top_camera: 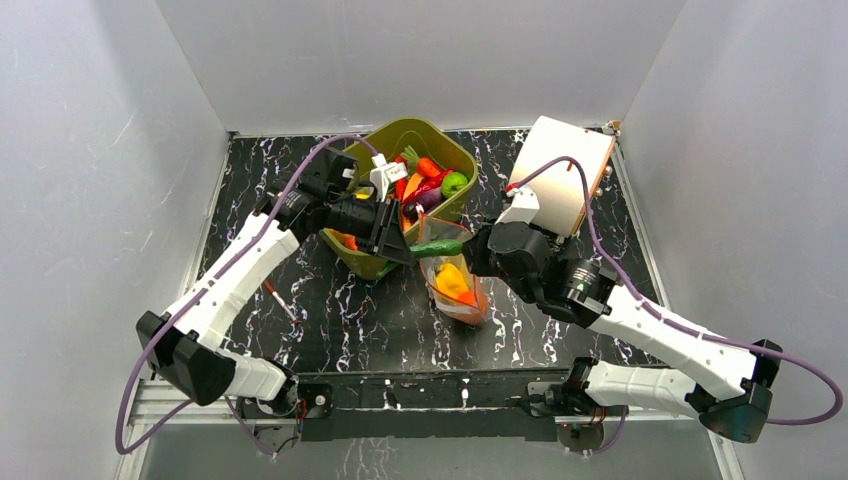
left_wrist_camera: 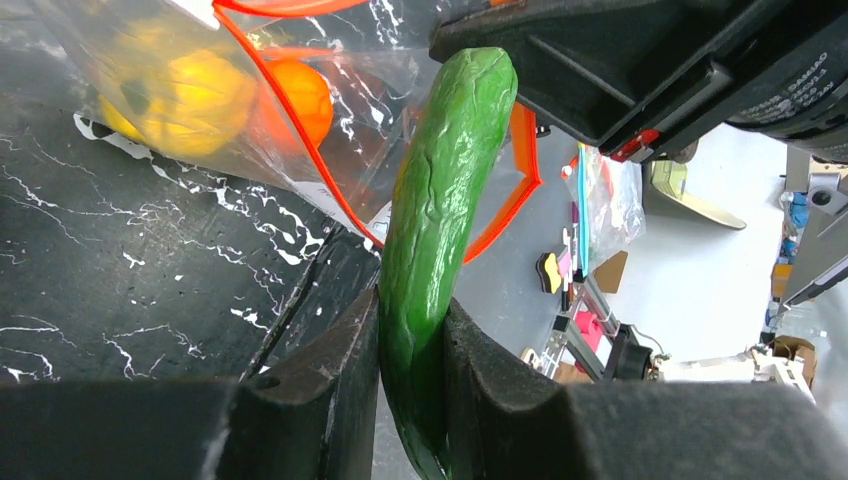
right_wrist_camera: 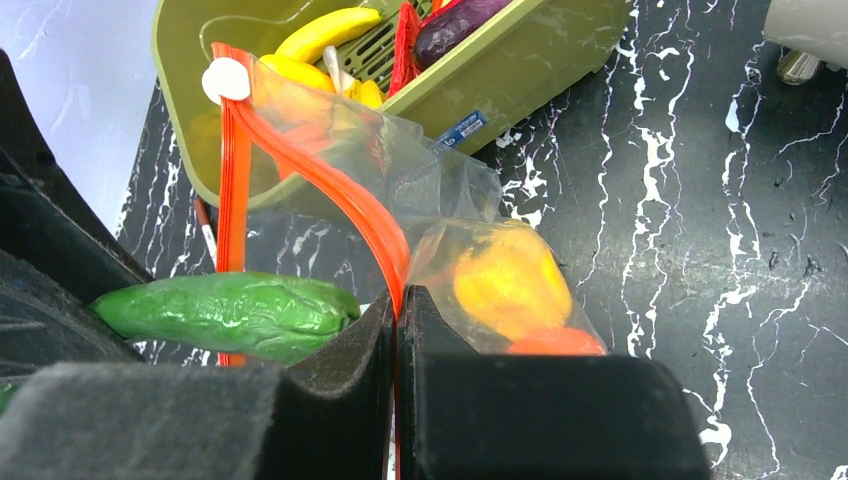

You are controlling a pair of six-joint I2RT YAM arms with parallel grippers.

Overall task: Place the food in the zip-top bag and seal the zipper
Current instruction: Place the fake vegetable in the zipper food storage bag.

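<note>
The black marbled table (top_camera: pixel 380 320) carries an olive tub (top_camera: pixel 362 262), the zip-top bag (top_camera: pixel 470 305) and a white board (top_camera: pixel 565 175).

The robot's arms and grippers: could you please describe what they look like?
Both the left arm and the right arm have white link shells with black joints and black wrist housings. A purple cable loops along each. The left gripper and the right gripper have chunky matte black fingers.

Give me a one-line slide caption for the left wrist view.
Left gripper holds a green cucumber at the open mouth of the zip-top bag; a yellow pepper and an orange piece sit inside.
</note>
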